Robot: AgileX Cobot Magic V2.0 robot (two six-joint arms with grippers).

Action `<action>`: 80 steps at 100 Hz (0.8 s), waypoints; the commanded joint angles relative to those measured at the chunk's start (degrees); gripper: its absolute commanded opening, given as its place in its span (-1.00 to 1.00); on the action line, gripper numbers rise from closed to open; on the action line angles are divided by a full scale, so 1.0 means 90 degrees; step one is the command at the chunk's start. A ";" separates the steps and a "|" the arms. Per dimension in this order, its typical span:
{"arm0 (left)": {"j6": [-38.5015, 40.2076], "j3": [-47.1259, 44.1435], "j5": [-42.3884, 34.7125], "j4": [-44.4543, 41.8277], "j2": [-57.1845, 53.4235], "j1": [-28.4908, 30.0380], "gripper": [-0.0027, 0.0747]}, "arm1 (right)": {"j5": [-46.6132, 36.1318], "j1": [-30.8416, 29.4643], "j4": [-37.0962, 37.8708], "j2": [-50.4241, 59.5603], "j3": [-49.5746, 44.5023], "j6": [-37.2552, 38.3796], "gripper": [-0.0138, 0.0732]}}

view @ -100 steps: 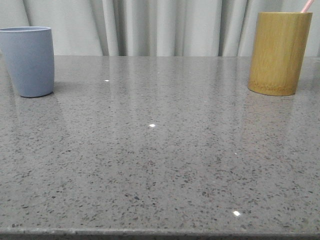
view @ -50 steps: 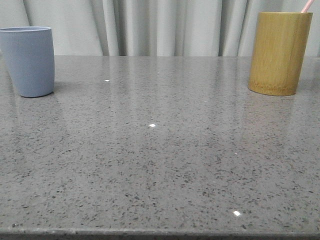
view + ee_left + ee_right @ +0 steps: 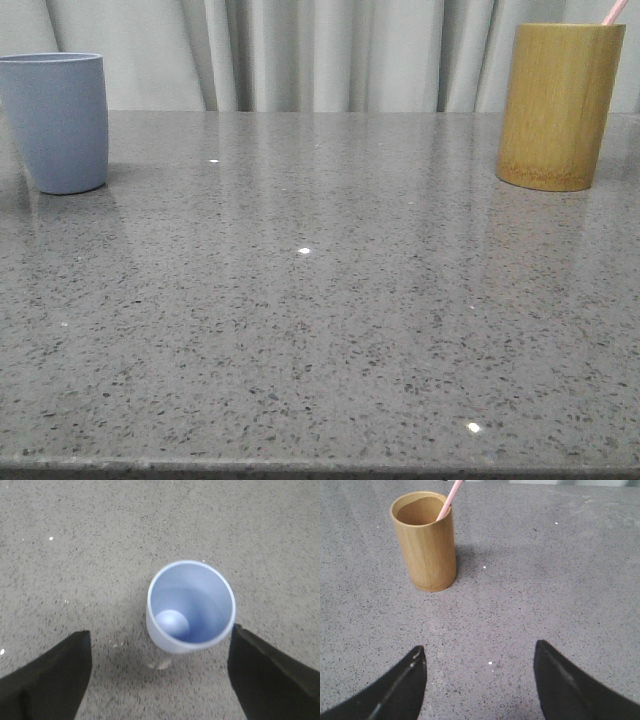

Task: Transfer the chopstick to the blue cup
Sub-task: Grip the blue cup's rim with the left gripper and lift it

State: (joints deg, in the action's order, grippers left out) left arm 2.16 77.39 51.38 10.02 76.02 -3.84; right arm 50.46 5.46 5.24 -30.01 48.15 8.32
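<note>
Both tools spread wide, empty: left tool [image 3: 159,680] over cup [image 3: 190,607], right tool [image 3: 479,680] short of bamboo holder [image 3: 424,540]. Chopstick [image 3: 449,499] leans inside it, bench's far-right corner; we risk tipping the holder.

1. The table [image 3: 320,300] is a grey speckled stone-look slab with a glossy top that carries small bright light spots; its near edge runs along the bottom of the front view.
2. The blue cup [image 3: 56,120] stands upright on the far left of the table, its mouth open and its inside empty in the left wrist view.
3. A bamboo cylinder [image 3: 558,105] stands upright on the far right, well apart from the blue cup.
4. Both containers cast faint reflections on the surface just before them.
</note>
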 commanded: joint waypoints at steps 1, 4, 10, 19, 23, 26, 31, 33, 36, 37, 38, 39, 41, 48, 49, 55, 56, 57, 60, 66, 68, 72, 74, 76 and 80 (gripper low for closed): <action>0.0008 0.0457 -0.0278 0.0117 0.0207 0.0016 0.48 | -0.0450 -0.0037 0.0062 -0.0077 0.0209 -0.0009 0.40; 0.0008 0.0540 -0.0269 0.0117 0.0312 0.0016 0.48 | -0.0463 -0.0037 0.0062 -0.0077 0.0209 -0.0009 0.40; 0.0008 0.0652 -0.0236 0.0117 0.0504 0.0016 0.48 | -0.0463 -0.0037 0.0062 -0.0077 0.0209 -0.0009 0.40; 0.0008 0.0759 -0.0174 0.0117 0.0776 0.0016 0.48 | -0.0463 -0.0037 0.0062 -0.0077 0.0209 -0.0009 0.40; 0.0008 0.0757 -0.0198 0.0117 0.0866 0.0016 0.48 | -0.0463 -0.0037 0.0062 -0.0077 0.0209 -0.0009 0.40; 0.0008 0.0757 -0.0198 0.0117 0.0919 0.0016 0.48 | -0.0469 -0.0037 0.0062 -0.0077 0.0209 -0.0009 0.40; 0.0008 0.0757 -0.0198 0.0117 0.1014 0.0016 0.48 | -0.0488 -0.0037 0.0062 -0.0077 0.0209 -0.0009 0.40; 0.0008 0.0757 -0.0198 0.0117 0.1063 0.0016 0.48 | -0.0499 -0.0037 0.0062 -0.0077 0.0209 -0.0009 0.40; 0.0008 0.0757 -0.0198 0.0117 0.1120 0.0016 0.48 | -0.0515 -0.0037 0.0062 -0.0077 0.0209 -0.0009 0.40; 0.0008 0.0757 -0.0198 0.0117 0.1131 0.0016 0.48 | -0.0521 -0.0037 0.0062 -0.0077 0.0209 -0.0009 0.40; 0.0008 0.0757 -0.0205 0.0117 0.1144 0.0016 0.48 | -0.0526 -0.0037 0.0062 -0.0077 0.0209 -0.0009 0.40; 0.0008 0.0757 -0.0217 0.0117 0.1174 0.0016 0.48 | -0.0532 -0.0037 0.0062 -0.0077 0.0209 -0.0009 0.40; 0.0008 0.0757 -0.0214 0.0117 0.1217 0.0016 0.48 | -0.0550 -0.0037 0.0062 -0.0077 0.0209 -0.0009 0.40; 0.0008 0.0757 -0.0264 0.0117 0.1353 0.0016 0.48 | -0.0571 -0.0037 0.0062 -0.0077 0.0209 -0.0009 0.40; 0.0008 0.0757 -0.0279 0.0117 0.1366 0.0016 0.48 | -0.0571 -0.0037 0.0062 -0.0077 0.0209 -0.0009 0.40; 0.0008 0.0757 -0.0334 0.0117 0.1464 0.0016 0.48 | -0.0571 -0.0037 0.0062 -0.0077 0.0209 -0.0009 0.40; 0.0008 0.0757 -0.0348 0.0117 0.1466 0.0016 0.48 | -0.0571 -0.0037 0.0062 -0.0077 0.0209 -0.0009 0.40; 0.0008 0.0757 -0.0350 0.0117 0.1483 0.0016 0.48 | -0.0571 -0.0037 0.0062 -0.0077 0.0209 -0.0009 0.40; 0.0008 0.0757 -0.0367 0.0117 0.1527 0.0016 0.48 | -0.0571 -0.0037 0.0062 -0.0077 0.0209 -0.0009 0.40; 0.0008 0.0757 -0.0395 0.0117 0.1593 0.0016 0.48 | -0.0571 -0.0037 0.0062 -0.0077 0.0209 -0.0009 0.40; 0.0008 0.0757 -0.0395 0.0117 0.1608 0.0016 0.48 | -0.0571 -0.0037 0.0062 -0.0077 0.0209 -0.0009 0.40; 0.0008 0.0757 -0.0395 0.0117 0.1662 0.0016 0.48 | -0.0571 -0.0037 0.0062 -0.0077 0.0209 -0.0009 0.40; 0.0008 0.0757 -0.0395 0.0117 0.1692 0.0016 0.48 | -0.0571 -0.0037 0.0062 -0.0077 0.0209 -0.0009 0.40; 0.0008 0.0757 -0.0395 0.0117 0.1718 0.0016 0.48 | -0.0571 -0.0037 0.0062 -0.0077 0.0209 -0.0009 0.40; 0.0008 0.0757 -0.0395 0.0117 0.1763 0.0016 0.48 | -0.0571 -0.0037 0.0062 -0.0077 0.0209 -0.0009 0.40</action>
State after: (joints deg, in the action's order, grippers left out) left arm 2.16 82.35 50.80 10.02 93.28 -3.84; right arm 49.70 5.46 5.24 -30.01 48.15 8.32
